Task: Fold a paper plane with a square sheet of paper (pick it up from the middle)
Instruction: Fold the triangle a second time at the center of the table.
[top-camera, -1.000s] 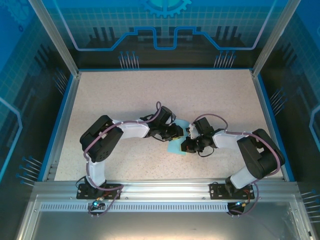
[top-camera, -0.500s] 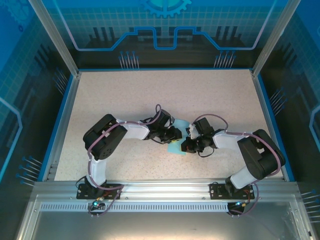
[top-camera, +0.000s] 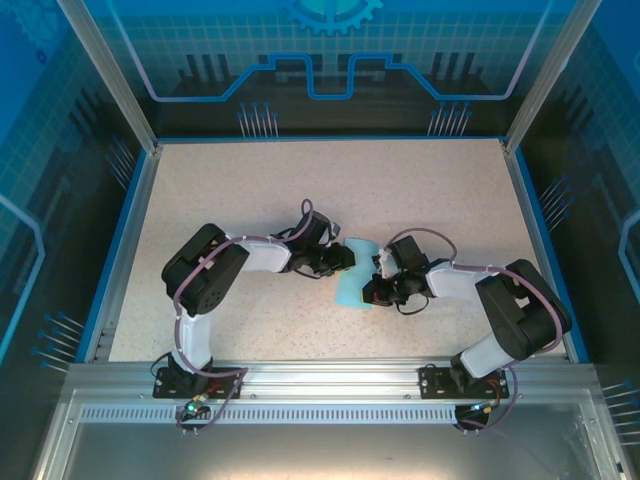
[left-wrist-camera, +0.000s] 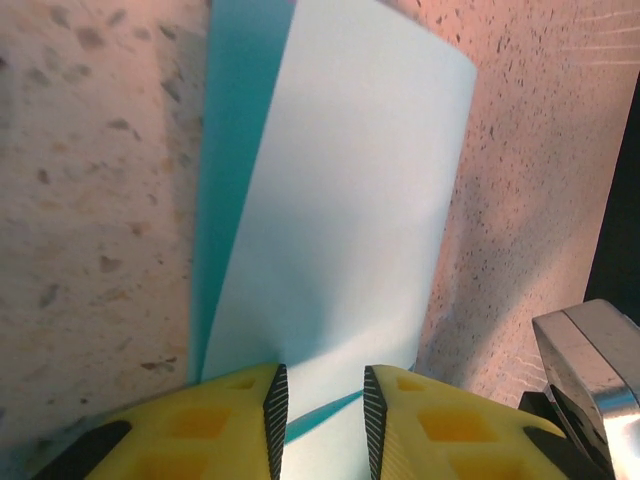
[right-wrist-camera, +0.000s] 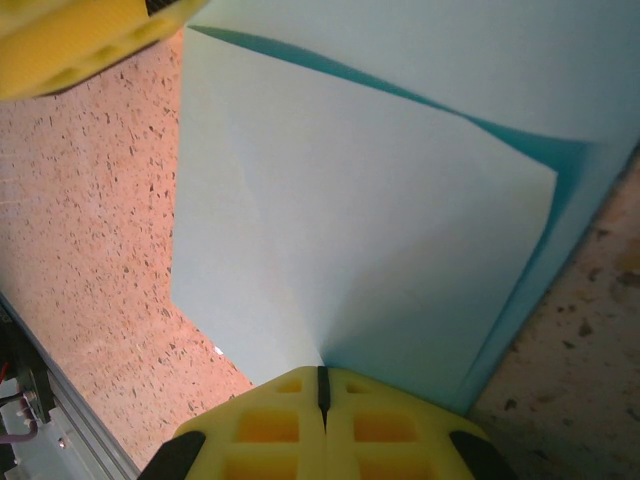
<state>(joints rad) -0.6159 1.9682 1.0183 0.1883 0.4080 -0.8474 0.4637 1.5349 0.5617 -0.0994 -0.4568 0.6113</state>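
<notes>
The square sheet of paper (top-camera: 352, 283) is light blue, partly folded over itself, and lies at the table's middle between both arms. My left gripper (top-camera: 345, 258) sits at its left edge. In the left wrist view the paper (left-wrist-camera: 330, 200) runs away from the yellow fingers, and the left gripper (left-wrist-camera: 325, 400) is open with a narrow gap above the sheet. My right gripper (top-camera: 372, 290) is at the sheet's right side. In the right wrist view the right gripper (right-wrist-camera: 322, 378) is shut on the paper (right-wrist-camera: 350, 220), pinching its near edge.
The speckled beige table (top-camera: 250, 190) has a blue rim and dark enclosure walls around it. A yellow finger of the left gripper (right-wrist-camera: 80, 40) shows at the top left of the right wrist view. Part of the right arm (left-wrist-camera: 590, 350) shows in the left wrist view.
The left gripper has drawn back to the left and slightly away, uncovering more of the paper's far part. The right gripper has held still on the sheet.
</notes>
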